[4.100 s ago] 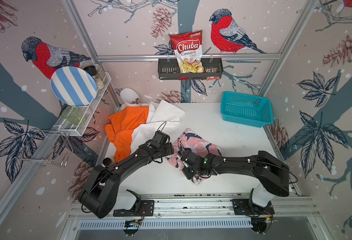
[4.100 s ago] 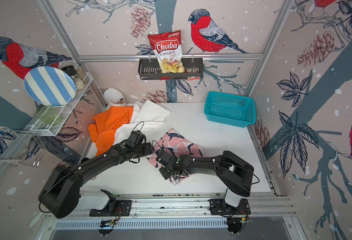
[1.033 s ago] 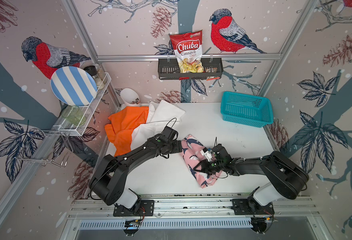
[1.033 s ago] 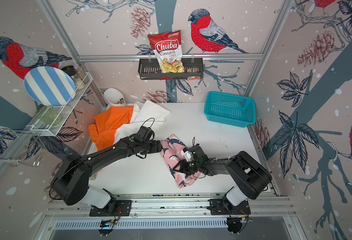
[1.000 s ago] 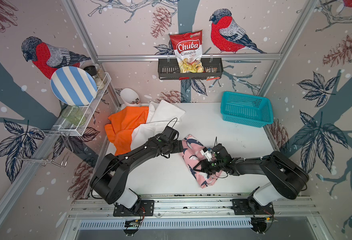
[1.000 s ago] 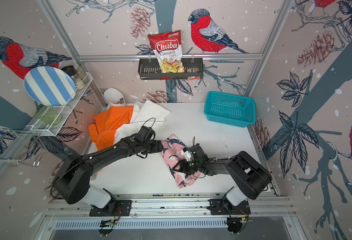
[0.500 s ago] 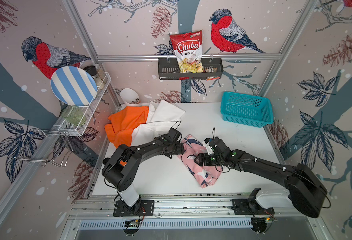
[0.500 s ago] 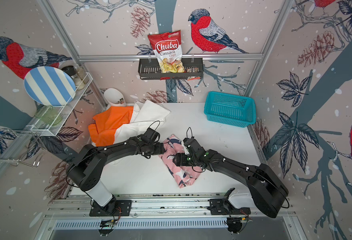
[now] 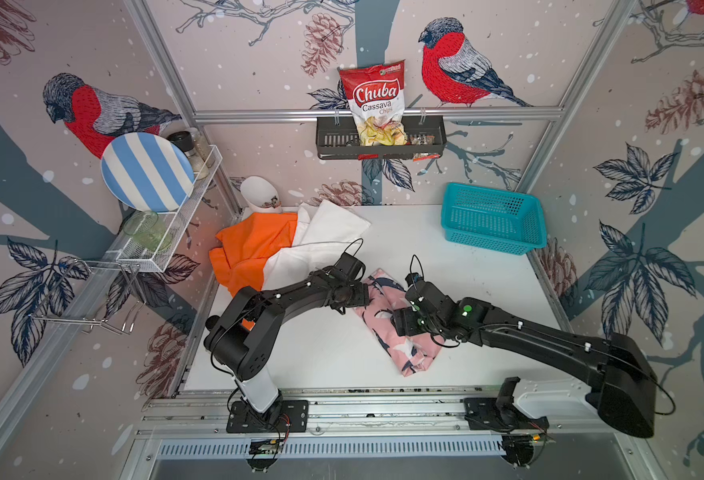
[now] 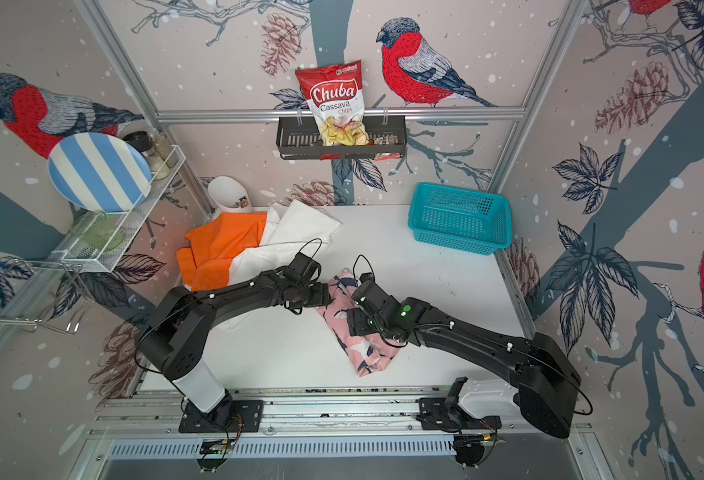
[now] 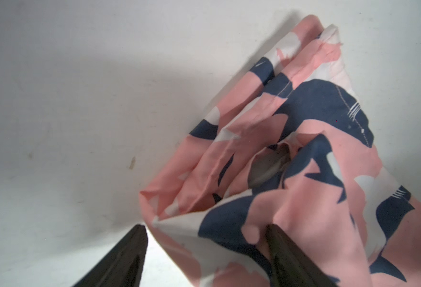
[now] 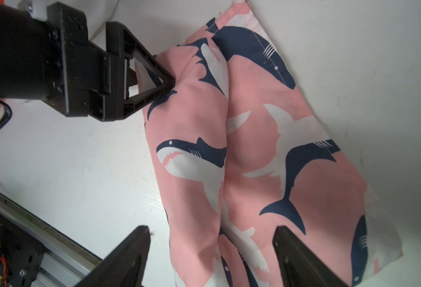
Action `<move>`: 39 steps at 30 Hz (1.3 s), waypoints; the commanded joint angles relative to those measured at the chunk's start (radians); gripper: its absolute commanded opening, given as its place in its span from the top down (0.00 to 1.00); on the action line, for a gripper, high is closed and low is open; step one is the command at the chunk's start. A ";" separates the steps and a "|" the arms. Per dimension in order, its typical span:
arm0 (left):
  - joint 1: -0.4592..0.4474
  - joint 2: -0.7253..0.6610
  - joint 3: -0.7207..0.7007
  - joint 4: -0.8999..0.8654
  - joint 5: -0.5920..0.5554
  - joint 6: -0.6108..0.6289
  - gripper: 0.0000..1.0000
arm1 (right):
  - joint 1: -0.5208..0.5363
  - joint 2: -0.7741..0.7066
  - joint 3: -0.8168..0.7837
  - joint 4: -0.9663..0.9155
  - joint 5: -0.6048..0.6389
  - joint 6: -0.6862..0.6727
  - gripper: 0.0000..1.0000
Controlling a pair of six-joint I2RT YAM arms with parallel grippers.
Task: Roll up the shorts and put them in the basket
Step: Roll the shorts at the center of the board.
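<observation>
Shorts in pink shark print [image 9: 400, 349] lie folded on the table [image 9: 321, 353]. The left gripper [image 9: 358, 294] is spread at one end. The right gripper [image 12: 211, 231], spread above, hides their middle in both top views. White shorts [image 9: 329, 228] overlap orange shorts [image 9: 254, 245] nearby, with a teal basket [image 9: 491, 245] well apart.

Both pincers are black. Between the left pincer [image 9: 364, 293] and right pincer [image 9: 398, 322] lie pink shorts [image 9: 409, 353] printed with navy-and-white sharks. Behind the left pincer, to its left, are plain orange shorts [image 9: 254, 249] and plain white shorts [image 9: 329, 230]. Well behind the right pincer is a teal basket [image 9: 495, 243]. The table [image 9: 470, 270] is white.
</observation>
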 commanded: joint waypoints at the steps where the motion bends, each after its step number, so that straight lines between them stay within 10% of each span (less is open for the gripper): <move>1: 0.002 0.004 0.013 0.010 0.008 0.016 0.22 | 0.014 -0.002 0.013 -0.039 0.064 0.004 0.17; 39: 0.006 0.043 0.052 0.021 0.088 0.025 0.23 | 0.178 -0.054 0.132 -0.179 0.239 -0.019 0.16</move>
